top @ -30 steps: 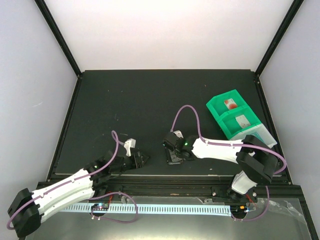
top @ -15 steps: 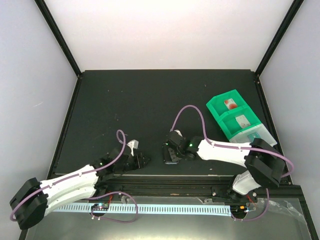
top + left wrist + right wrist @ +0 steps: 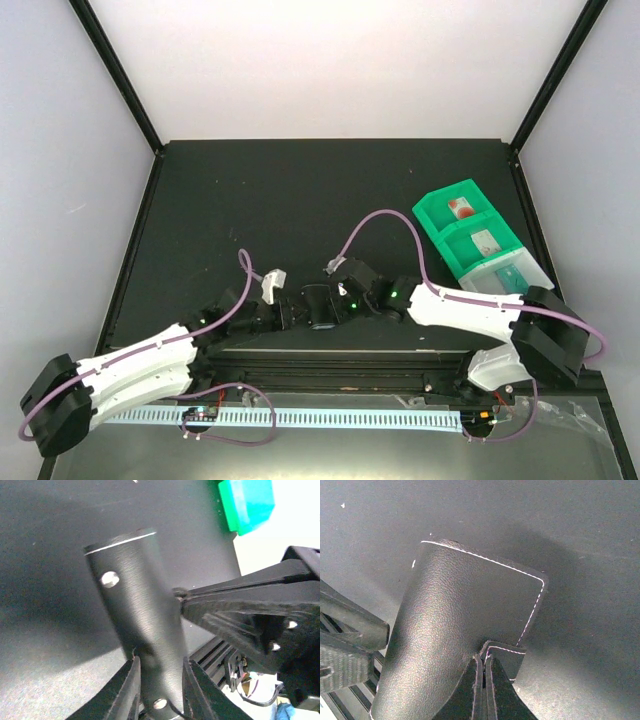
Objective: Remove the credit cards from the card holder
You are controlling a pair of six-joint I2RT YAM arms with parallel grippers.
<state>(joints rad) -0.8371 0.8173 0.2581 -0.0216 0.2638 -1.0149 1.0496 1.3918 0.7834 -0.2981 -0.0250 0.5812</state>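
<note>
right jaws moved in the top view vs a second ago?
Yes. The right jaws have shifted left, farther from the green tray and closer to the left arm.

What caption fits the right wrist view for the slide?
Right gripper shut on a stitched flap of the black card holder, dark table behind; no cards visible.
</note>
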